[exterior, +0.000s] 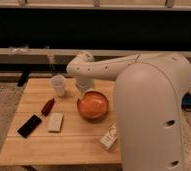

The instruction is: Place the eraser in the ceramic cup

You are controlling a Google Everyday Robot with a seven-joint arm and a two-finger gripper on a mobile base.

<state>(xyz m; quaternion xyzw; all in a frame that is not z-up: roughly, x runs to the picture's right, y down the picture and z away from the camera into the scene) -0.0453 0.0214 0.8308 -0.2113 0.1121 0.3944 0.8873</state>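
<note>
The gripper [84, 88] hung open beside the ceramic cup [59, 85], while the eraser [30, 125] lay diagonally, well apart, nearer the camera.

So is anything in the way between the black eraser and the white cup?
Sort of. The red-handled tool lies flat between the eraser and the ceramic cup. It is low, so the eraser could probably be lifted over it. The gripper hangs beside the cup, behind the orange bowl.
</note>
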